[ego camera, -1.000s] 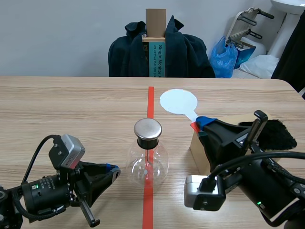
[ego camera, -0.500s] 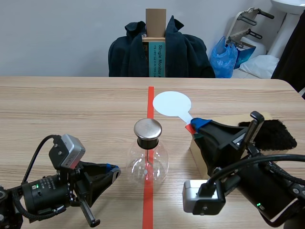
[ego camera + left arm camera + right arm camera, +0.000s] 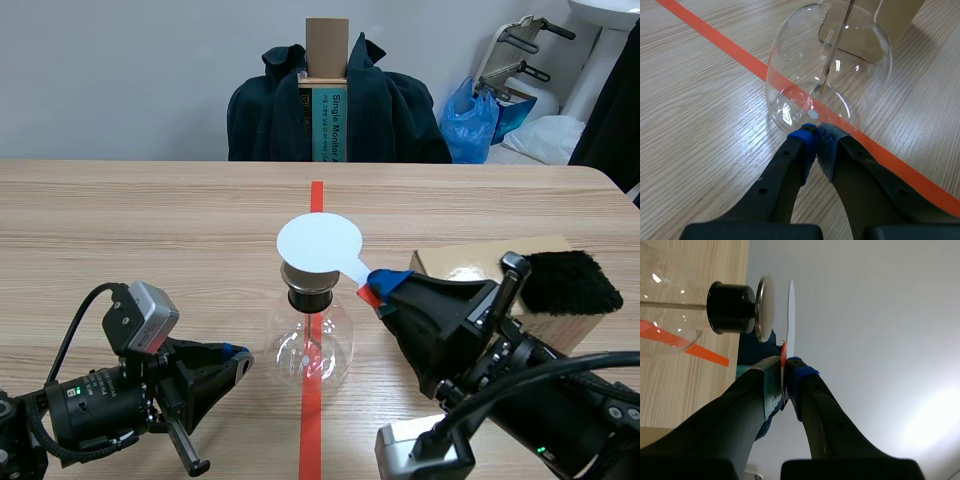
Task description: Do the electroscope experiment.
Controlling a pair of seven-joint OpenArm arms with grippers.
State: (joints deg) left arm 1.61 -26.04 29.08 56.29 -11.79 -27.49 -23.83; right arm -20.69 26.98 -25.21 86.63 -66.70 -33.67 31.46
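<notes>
Disc of white round paddle (image 3: 319, 242) hangs just above clear glass flask's (image 3: 285, 350) silver cap (image 3: 764, 307) | right gripper (image 3: 782, 382) clamps its handle | left gripper (image 3: 816, 137) closed, empty

Left claw (image 3: 815, 132) low, pinched closed (nothing between); right claw (image 3: 783, 371) raised, clamping white paddle (image 3: 319, 242) stem.

"Single Monitor" printed down the teal box (image 3: 327, 125)
</notes>
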